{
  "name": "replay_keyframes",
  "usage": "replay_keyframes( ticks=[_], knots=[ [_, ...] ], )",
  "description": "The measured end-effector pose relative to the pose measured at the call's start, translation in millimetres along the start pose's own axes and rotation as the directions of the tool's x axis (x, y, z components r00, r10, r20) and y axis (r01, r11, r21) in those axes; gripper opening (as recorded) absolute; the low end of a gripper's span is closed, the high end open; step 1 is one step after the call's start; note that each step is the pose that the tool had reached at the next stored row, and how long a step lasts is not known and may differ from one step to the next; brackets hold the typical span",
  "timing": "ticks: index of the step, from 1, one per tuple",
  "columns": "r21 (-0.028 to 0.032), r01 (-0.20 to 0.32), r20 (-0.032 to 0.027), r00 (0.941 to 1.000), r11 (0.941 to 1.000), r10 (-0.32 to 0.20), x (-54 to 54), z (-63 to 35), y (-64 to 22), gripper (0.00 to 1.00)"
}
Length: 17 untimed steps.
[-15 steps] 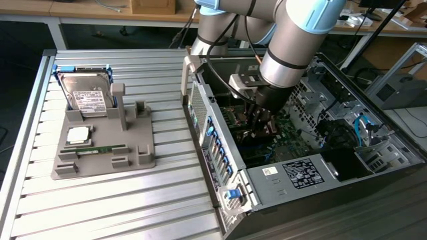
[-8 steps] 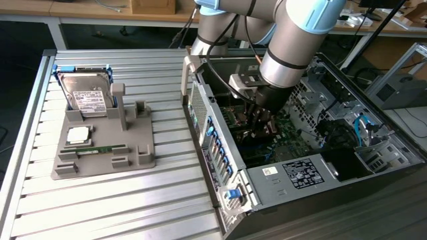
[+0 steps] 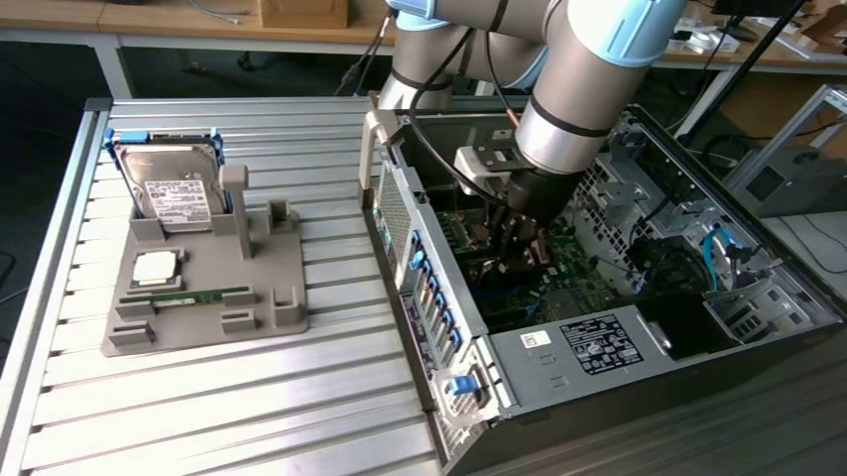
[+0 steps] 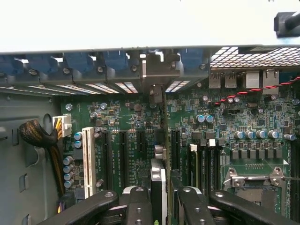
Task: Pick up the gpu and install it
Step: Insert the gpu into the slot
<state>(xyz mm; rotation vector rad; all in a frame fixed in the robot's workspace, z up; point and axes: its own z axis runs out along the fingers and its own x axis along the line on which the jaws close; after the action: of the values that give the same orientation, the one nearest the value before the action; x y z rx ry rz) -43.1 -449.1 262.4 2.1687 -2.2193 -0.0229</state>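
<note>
in the exterior view the arm reaches down into the open computer case (image 3: 636, 347) lying on the desk (image 3: 238, 397), with the gripper (image 3: 519, 238) low over the green motherboard (image 3: 582, 268), close to the case's slotted rear wall. on the exterior view's left a grey parts holder (image 3: 198, 307) carries a hard drive (image 3: 170, 188) standing upright, a processor chip (image 3: 155, 266) and a green memory stick (image 3: 198, 295) lying flat; two of its upright slots stand empty, so the card seems to have been taken from there already. in the wrist view the black fingers (image 4: 138, 206) close in from both sides on the gpu (image 4: 158, 183), seen edge-on as a thin dark card with a silver bracket, held upright between them at a partly closed width. the card hangs right over the motherboard's (image 4: 234, 117) row of dark expansion slots, a few slots to the right of the white slot (image 4: 88, 159), with its bracket end pointing toward the blue clips (image 4: 79, 63) on the rear wall. the pick-up looks done; whether the card's edge is seated in a slot i cannot tell, so the install reads as under way, not finished.
</note>
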Motion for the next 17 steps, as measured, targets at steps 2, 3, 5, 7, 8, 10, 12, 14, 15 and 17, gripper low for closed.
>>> replay_keyframes(
  ticks=[2,3,5,7,8,10,12,14,15,17],
  knots=[
    [0.0001,-0.002,-0.003,1.0,1.0,0.002,0.1,0.0,-0.1,0.27],
    [0.0001,-0.004,-0.0064,1.0,1.0,0.004,0.1,0.1,-0.1,0.27],
    [0.0002,-0.007,-0.0098,0.9999,1.0,0.007,0.1,0.1,-0.1,0.27],
    [0.0001,-0.008,-0.0107,0.9999,1.0,0.008,0.1,0.1,0.0,0.27],
    [0.0001,-0.008,-0.0108,0.9999,1.0,0.008,0.1,0.2,0.0,0.27],
    [0.0001,-0.008,-0.0107,0.9999,1.0,0.008,0.1,0.5,0.0,0.27],
    [0.0001,-0.008,-0.0088,0.9999,1.0,0.008,0.1,1.2,-0.1,0.27],
    [-0.0002,-0.008,-0.003,1.0,1.0,0.008,0.1,1.3,-0.1,0.27],
    [-0.0002,-0.007,-0.0004,1.0,1.0,0.007,0.1,1.3,-0.1,0.27],
    [-0.0003,-0.007,0.0037,1.0,1.0,0.007,0.3,1.4,-0.1,0.27]
  ],
)
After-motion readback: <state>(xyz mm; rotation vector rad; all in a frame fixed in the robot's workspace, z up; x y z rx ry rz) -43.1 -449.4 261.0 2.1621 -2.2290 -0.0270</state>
